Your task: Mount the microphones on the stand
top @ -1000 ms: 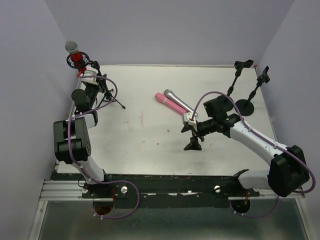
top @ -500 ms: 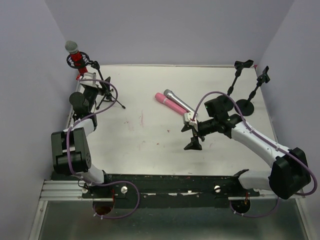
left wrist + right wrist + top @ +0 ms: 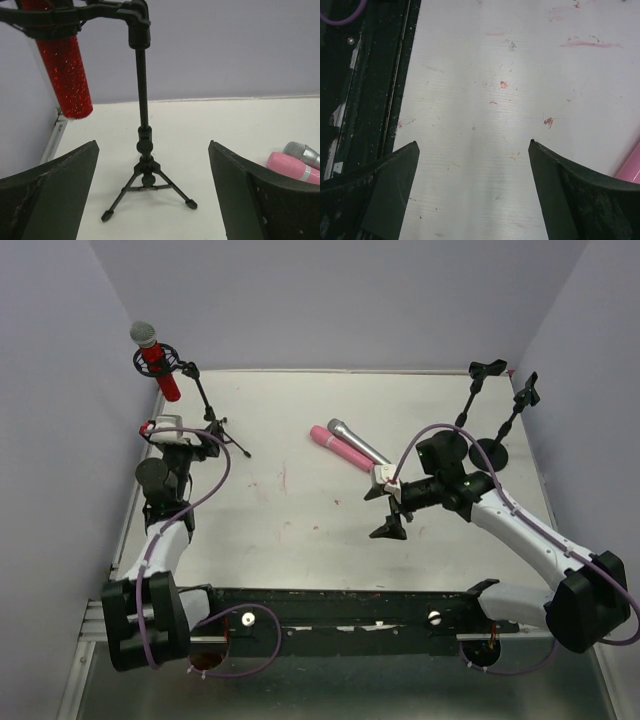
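The glittery red microphone with a silver mesh head hangs in the clip of the black tripod stand at the far left corner; in the left wrist view its red body sits left of the stand's pole. My left gripper is open and empty, a short way in front of the tripod and apart from it. The pink microphone and the silver-grey microphone lie side by side mid-table. My right gripper hovers open and empty just in front of them.
Two more black stands with clips rise from a round base at the back right. Purple walls close in the table on three sides. A dark rail runs along the near edge.
My left gripper has opened, let go of the red microphone in the clip, and drawn back toward the near edge. The right arm has hardly moved.
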